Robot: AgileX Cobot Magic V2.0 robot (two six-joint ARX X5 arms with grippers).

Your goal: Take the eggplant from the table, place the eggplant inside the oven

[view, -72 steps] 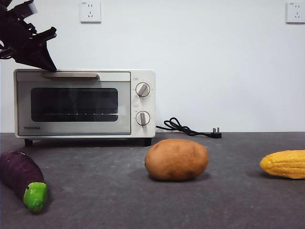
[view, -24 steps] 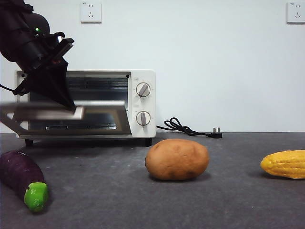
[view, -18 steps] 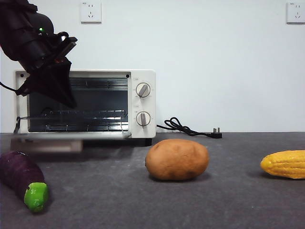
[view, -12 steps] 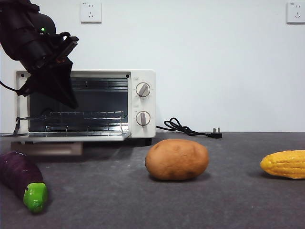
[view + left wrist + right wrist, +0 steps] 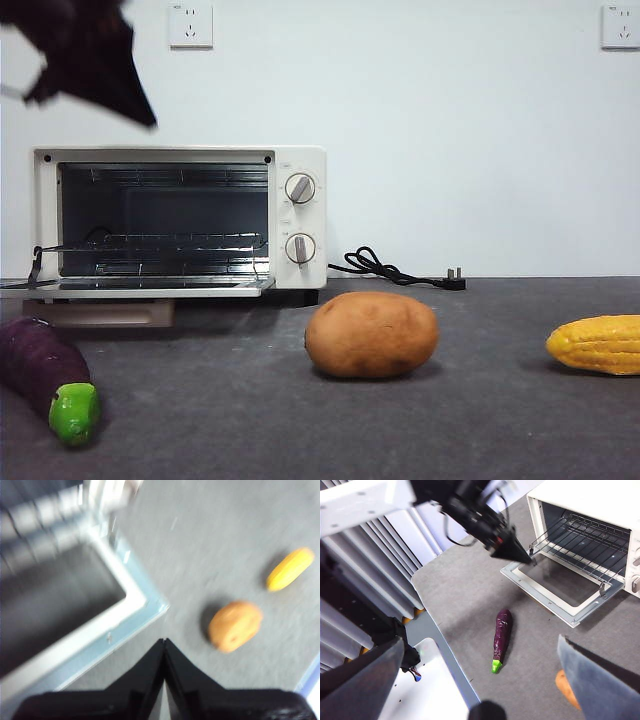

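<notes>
The eggplant (image 5: pixel 45 378) lies on the table (image 5: pixel 480 420) at the near left, green cap toward the camera; the right wrist view shows the eggplant (image 5: pixel 501 639) a little in front of the open door. The oven (image 5: pixel 298 215) stands at the back left with its door (image 5: pixel 150 287) folded down flat and the wire rack (image 5: pixel 150 243) showing. My left gripper (image 5: pixel 145 115) hangs shut above the oven's left end, holding nothing, its shut tips (image 5: pixel 164 645) over the door's corner. My right gripper (image 5: pixel 480 641) waits high above the table, open and empty.
A brown potato (image 5: pixel 371 335) sits mid-table and a yellow corn cob (image 5: pixel 596 343) at the right edge. A black power cable (image 5: pixel 392 270) trails right of the oven. The table's front edge runs close to the eggplant.
The oven door went from closed to fully down. My left gripper came off the handle and rose up and left, above the oven.
</notes>
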